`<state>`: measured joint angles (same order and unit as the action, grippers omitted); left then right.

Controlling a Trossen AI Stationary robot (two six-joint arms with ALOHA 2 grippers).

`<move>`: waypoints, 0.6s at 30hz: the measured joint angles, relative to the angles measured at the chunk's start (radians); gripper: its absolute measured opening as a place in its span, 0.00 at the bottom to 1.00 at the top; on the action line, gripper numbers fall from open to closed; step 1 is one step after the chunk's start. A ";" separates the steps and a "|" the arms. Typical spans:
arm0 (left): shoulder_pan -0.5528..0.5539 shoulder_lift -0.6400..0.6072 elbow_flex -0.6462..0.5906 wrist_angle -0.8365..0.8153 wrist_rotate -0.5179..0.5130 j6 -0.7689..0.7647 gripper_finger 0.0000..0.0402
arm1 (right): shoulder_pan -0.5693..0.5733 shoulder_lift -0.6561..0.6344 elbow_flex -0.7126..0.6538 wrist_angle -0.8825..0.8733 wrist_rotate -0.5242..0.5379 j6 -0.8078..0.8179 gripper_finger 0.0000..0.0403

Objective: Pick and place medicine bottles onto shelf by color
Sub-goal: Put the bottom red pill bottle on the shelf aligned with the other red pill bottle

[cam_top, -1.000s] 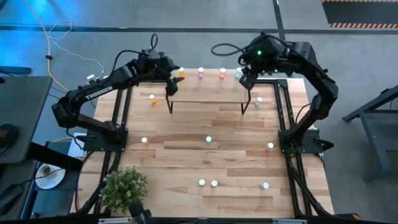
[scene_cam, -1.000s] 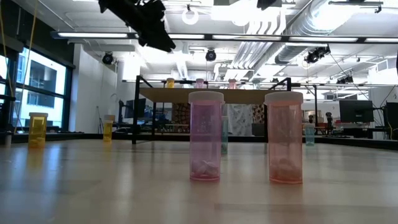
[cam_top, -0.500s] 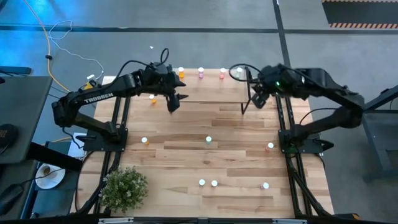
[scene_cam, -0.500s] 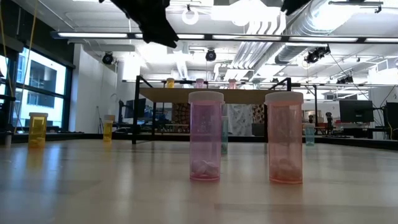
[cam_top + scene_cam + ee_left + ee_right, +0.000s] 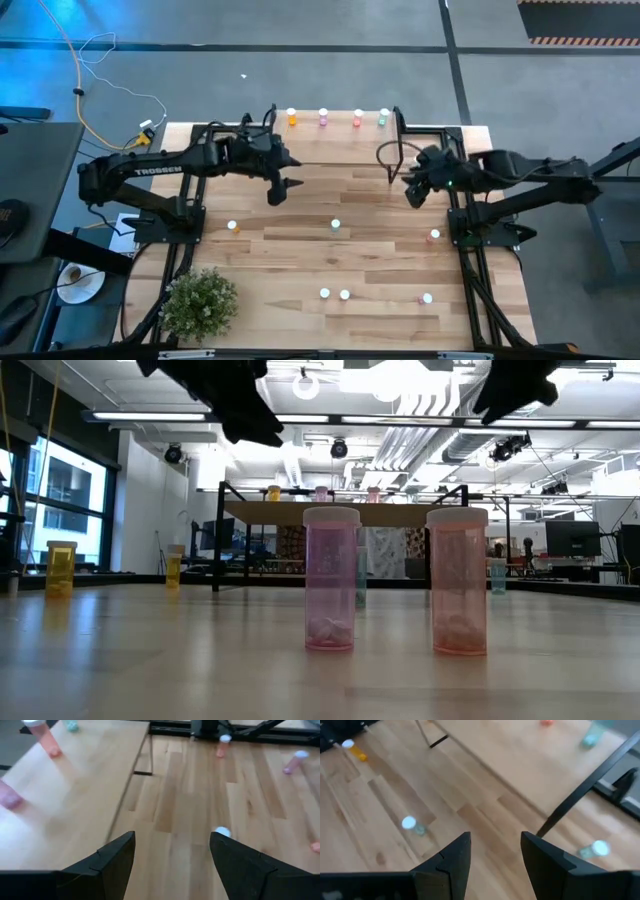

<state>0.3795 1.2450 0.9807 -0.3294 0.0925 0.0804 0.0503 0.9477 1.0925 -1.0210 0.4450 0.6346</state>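
Note:
The shelf stands at the table's far edge on black legs. Along its far side stand an orange, a pink, a red and a green bottle. More medicine bottles stand on the tabletop, among them one at mid-table, a pink one and a reddish one. My left gripper hangs open in the air in front of the shelf's left end, empty. My right gripper hangs open in front of the shelf's right end, empty.
Loose bottles stand at the left, the right and near the front edge. A green bottle stands by a shelf leg. A potted plant sits at the near left corner. Black frame rails run along both sides.
Both grippers have come away from above the shelf toward the table's near edge and sunk lower, the left from the shelf's left end, the right from its right end. Both have stayed open and empty. No bottle has moved.

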 joint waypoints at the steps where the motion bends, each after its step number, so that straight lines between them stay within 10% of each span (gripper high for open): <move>1: -0.008 -0.006 -0.009 0.005 -0.001 -0.015 0.61 | 0.013 -0.007 -0.026 0.017 0.000 0.016 0.41; 18: -0.211 -0.072 -0.185 0.140 -0.086 -0.192 0.61 | 0.264 -0.027 -0.349 0.517 -0.063 0.108 0.41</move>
<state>0.1688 1.1728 0.7957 -0.1895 0.0070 -0.1114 0.3148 0.9203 0.7436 -0.5042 0.3816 0.7425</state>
